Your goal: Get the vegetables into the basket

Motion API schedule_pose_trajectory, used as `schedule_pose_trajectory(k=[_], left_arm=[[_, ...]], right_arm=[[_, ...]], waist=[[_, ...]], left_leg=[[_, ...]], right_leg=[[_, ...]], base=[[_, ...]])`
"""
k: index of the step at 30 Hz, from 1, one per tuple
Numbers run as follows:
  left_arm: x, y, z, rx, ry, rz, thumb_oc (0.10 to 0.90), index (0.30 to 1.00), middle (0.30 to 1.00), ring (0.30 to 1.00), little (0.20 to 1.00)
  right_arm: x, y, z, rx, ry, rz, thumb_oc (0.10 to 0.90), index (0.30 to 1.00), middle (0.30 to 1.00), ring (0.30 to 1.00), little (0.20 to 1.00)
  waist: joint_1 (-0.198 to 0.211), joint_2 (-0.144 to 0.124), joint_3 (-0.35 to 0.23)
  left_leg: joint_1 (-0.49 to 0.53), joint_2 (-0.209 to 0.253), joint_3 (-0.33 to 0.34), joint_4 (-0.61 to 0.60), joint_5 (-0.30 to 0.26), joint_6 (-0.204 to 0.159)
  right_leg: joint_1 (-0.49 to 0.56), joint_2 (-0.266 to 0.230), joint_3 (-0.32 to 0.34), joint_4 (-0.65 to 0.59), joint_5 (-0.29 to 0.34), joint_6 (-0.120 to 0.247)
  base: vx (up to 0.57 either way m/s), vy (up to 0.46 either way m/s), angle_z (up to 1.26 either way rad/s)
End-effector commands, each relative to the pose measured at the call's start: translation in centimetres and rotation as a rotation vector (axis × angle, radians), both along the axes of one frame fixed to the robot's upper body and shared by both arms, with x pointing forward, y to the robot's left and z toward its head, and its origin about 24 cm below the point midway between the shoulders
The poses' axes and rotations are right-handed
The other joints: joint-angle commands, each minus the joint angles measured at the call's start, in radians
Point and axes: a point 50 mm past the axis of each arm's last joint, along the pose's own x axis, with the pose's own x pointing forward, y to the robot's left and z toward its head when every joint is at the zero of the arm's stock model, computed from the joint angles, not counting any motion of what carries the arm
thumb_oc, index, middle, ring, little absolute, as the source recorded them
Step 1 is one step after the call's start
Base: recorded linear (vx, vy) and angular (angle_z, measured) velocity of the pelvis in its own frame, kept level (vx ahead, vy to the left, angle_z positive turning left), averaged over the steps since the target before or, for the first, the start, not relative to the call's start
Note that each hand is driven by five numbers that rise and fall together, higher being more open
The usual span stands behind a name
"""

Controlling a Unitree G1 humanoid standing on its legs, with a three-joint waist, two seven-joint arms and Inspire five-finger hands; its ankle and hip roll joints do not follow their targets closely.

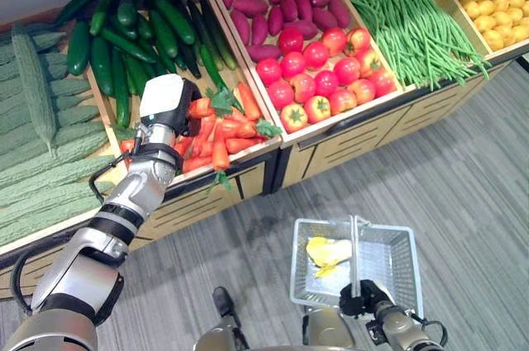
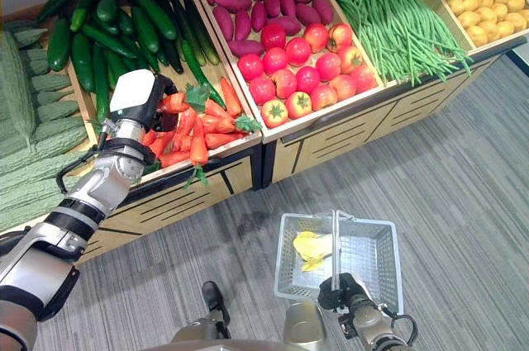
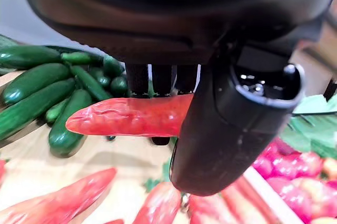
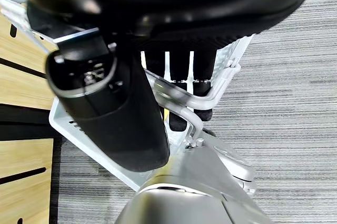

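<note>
My left hand (image 1: 165,111) is over the carrot pile (image 1: 221,132) in the wooden crate, shut on one orange-red carrot (image 3: 131,116). The carrot is pinched between the thumb (image 3: 231,124) and the fingers, its tip pointing towards the cucumbers (image 3: 37,92). My right hand (image 1: 364,297) is low in front, shut on the handle (image 4: 179,100) of the white wire basket (image 1: 397,264). The basket hangs above the grey floor and holds a yellow vegetable (image 1: 328,252).
The stand's crates hold bitter gourds (image 1: 37,120), cucumbers (image 1: 140,33), purple sweet potatoes (image 1: 277,4), tomatoes (image 1: 326,70), green beans (image 1: 405,12) and potatoes (image 1: 492,0). Grey carpet floor (image 1: 463,169) lies between the stand and the basket.
</note>
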Motion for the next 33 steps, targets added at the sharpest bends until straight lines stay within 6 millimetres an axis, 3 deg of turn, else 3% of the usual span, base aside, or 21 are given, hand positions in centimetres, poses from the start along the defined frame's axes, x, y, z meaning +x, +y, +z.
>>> schedule_pose_trajectory(k=[1, 8, 16, 18, 33], left_arm=[[-0.5, 2.0, 7.2, 0.047, -0.276, 0.037, 0.4, 0.3, 0.3, 0.3, 0.3], [-1.8, 1.6, 7.0, 0.021, -0.288, -0.02, 0.4, 0.3, 0.3, 0.3, 0.3], [-3.9, 1.4, 4.9, -0.103, -0.226, -0.096, 0.4, 0.3, 0.3, 0.3, 0.3], [-5.5, 1.8, 3.3, -0.17, -0.177, -0.113, 0.4, 0.3, 0.3, 0.3, 0.3], [-10.4, 2.9, -0.6, -0.263, -0.019, -0.108, 0.4, 0.3, 0.3, 0.3, 0.3]], right_arm=[[-3.1, 0.6, -1.2, 0.016, 0.108, 0.043, 0.4, 0.3, 0.3, 0.3, 0.3], [-3.2, 0.5, -1.2, 0.014, 0.125, 0.041, 0.4, 0.3, 0.3, 0.3, 0.3], [-3.6, 0.3, -1.3, 0.021, 0.145, 0.017, 0.4, 0.3, 0.3, 0.3, 0.3], [-3.8, 0.2, -1.4, 0.021, 0.158, -0.004, 0.4, 0.3, 0.3, 0.3, 0.3], [-4.1, 0.0, -1.5, 0.03, 0.184, -0.043, 0.4, 0.3, 0.3, 0.3, 0.3]], waist=[[0.014, -0.036, -0.025], [0.028, -0.033, -0.031], [0.044, -0.028, -0.051], [0.055, -0.022, -0.064], [0.102, -0.013, -0.127]], left_leg=[[-0.019, -0.016, -0.103, 0.012, -0.023, -0.038], [0.005, -0.017, -0.107, 0.01, -0.031, -0.037], [0.052, -0.018, -0.11, 0.01, -0.046, -0.036], [0.088, -0.021, -0.115, 0.011, -0.059, -0.035], [0.187, -0.029, -0.143, 0.041, -0.105, -0.023]], right_leg=[[-0.054, 0.024, 0.006, 0.005, 0.007, 0.029], [-0.027, 0.024, 0.003, 0.004, -0.005, 0.026], [0.024, 0.02, -0.006, 0.003, -0.022, 0.025], [0.065, 0.016, -0.014, 0.004, -0.034, 0.025], [0.202, 0.004, -0.051, 0.01, -0.082, 0.018]], base=[[0.0, 0.0, 0.0], [0.01, 0.003, 0.03], [0.03, 0.0, 0.02], [0.09, -0.003, 0.09], [0.03, -0.017, 0.09]])
